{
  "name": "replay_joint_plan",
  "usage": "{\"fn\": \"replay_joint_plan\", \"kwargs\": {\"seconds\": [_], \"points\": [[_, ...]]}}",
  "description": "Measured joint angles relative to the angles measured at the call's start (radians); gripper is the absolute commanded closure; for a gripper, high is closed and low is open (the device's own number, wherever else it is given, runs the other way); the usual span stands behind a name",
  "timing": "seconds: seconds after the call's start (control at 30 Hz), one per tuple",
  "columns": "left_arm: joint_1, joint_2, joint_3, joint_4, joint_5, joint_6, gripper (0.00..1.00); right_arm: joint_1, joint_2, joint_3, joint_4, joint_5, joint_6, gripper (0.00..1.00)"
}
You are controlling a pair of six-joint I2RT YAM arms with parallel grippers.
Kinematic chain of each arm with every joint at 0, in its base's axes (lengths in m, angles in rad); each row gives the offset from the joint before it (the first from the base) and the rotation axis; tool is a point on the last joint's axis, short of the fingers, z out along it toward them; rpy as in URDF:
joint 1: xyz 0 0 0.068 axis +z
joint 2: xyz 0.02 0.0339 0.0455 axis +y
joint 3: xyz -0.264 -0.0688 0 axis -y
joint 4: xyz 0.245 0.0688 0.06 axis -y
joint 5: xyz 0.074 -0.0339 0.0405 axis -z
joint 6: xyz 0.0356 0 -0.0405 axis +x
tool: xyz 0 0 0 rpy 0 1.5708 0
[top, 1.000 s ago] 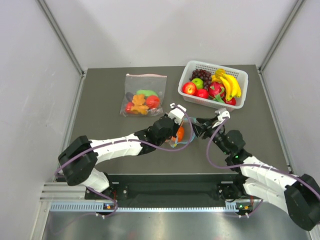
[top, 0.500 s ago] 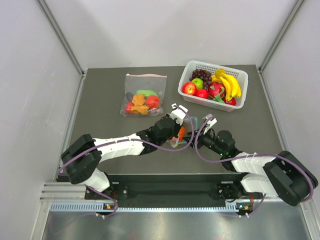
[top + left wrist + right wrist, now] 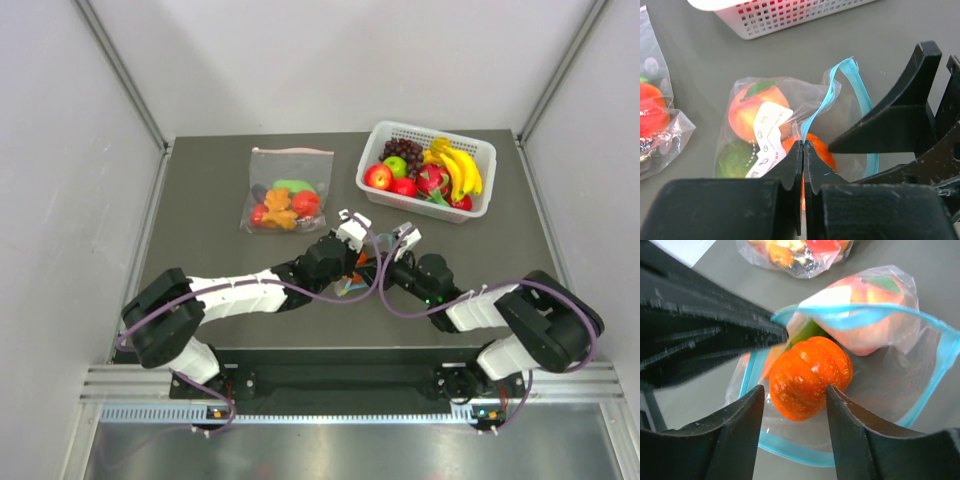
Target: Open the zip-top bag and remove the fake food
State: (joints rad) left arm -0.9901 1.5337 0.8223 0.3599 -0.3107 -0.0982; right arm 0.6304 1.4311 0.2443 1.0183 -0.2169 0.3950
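The zip-top bag (image 3: 350, 287) lies between both grippers with its teal zip strip (image 3: 816, 111) pulled open. My left gripper (image 3: 803, 145) is shut on one side of that strip and holds it up. The fake food is inside: an orange pumpkin piece (image 3: 810, 372), a peach-red piece (image 3: 875, 315) and a green piece (image 3: 732, 160). My right gripper (image 3: 795, 391) is open inside the bag's mouth, one finger on each side of the orange piece, close to it but not closed. In the top view, the left gripper (image 3: 348, 262) and right gripper (image 3: 374, 268) nearly meet.
A larger clear bag with a pink-red strip (image 3: 285, 190) lies at the back left with other toy food in it. A white basket (image 3: 482, 150) of fruit stands at the back right. Grey walls close in the table.
My right gripper has moved left, from beside the bag into its open mouth, and now straddles the orange piece. My left gripper has kept its hold on the strip.
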Motion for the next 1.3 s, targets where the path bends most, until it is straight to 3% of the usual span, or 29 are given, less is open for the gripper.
{"fn": "replay_joint_plan", "kwargs": {"seconds": [0.1, 0.2, 0.6, 1.0, 1.1, 1.13, 1.23, 1.3], "points": [[0.001, -0.001, -0.011, 0.0, 0.003, -0.001, 1.0, 0.034, 0.017, 0.021, -0.001, 0.056, 0.0, 0.37], [0.001, -0.006, -0.018, 0.001, 0.008, -0.001, 1.0, 0.076, 0.018, 0.035, -0.014, 0.124, -0.006, 0.36], [0.004, -0.034, -0.039, 0.008, 0.026, 0.0, 1.0, 0.178, 0.074, 0.093, -0.085, 0.399, -0.018, 0.36], [0.015, -0.06, -0.052, 0.007, 0.029, -0.003, 1.0, 0.206, 0.191, 0.164, -0.068, 0.455, -0.018, 0.37], [0.014, -0.06, -0.053, 0.007, 0.035, -0.005, 1.0, 0.209, 0.198, 0.168, -0.066, 0.465, -0.024, 0.65], [0.013, -0.06, -0.053, 0.007, 0.037, -0.006, 1.0, 0.211, 0.202, 0.172, -0.065, 0.47, -0.026, 0.78], [0.014, -0.06, -0.053, 0.009, 0.033, -0.004, 1.0, 0.212, 0.208, 0.175, -0.061, 0.479, -0.027, 0.9], [0.014, -0.059, -0.054, 0.01, 0.03, -0.004, 1.0, 0.212, 0.208, 0.175, -0.06, 0.481, -0.027, 0.92]]}}
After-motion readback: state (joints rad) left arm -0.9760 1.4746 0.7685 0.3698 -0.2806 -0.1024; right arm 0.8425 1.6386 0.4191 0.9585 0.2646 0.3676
